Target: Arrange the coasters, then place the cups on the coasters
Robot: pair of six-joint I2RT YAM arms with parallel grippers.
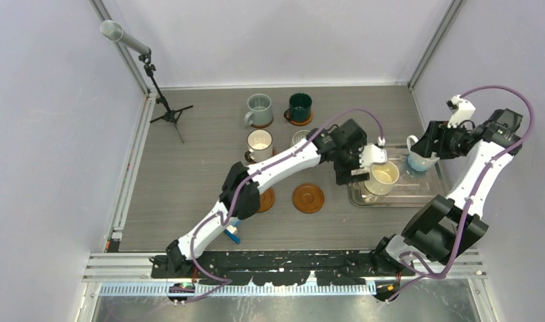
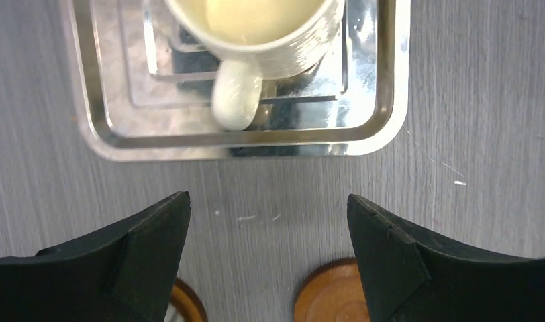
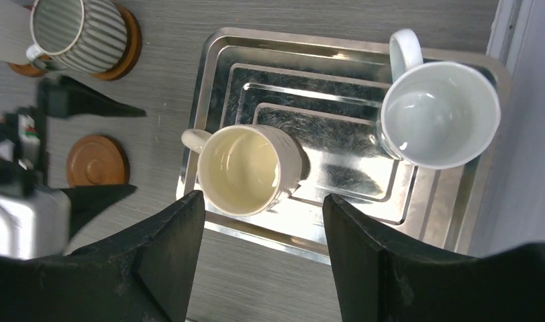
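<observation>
The left arm stretches low and long from its base at the near edge, slanting across the middle of the table towards the steel tray (image 1: 417, 196) by the right edge. Its left gripper (image 2: 268, 201) hangs just short of the tray's rim. The jaws are spread wide with nothing between them, and they face the handle of the cream mug (image 2: 256, 27), which stands in the tray's left part.

The right arm folds up along the right edge and bends back inward. The right gripper (image 3: 260, 201) hovers over the tray, jaws likewise apart and empty, close by the white mug (image 3: 439, 114) in the tray's far right corner.

Two bare coasters (image 1: 308, 198) lie mid-table near the tray's left side, one half under the left forearm. Towards the far edge four mugs sit on coasters: a grey-blue mug (image 1: 260, 109), a dark green mug (image 1: 300, 107), a second white mug (image 1: 260, 144), and a ribbed mug (image 3: 78, 30) partly screened by the left arm. A blue block (image 1: 233, 235) lies beneath that arm by the near edge. A tripod (image 1: 166, 111) stands at the far left corner.
</observation>
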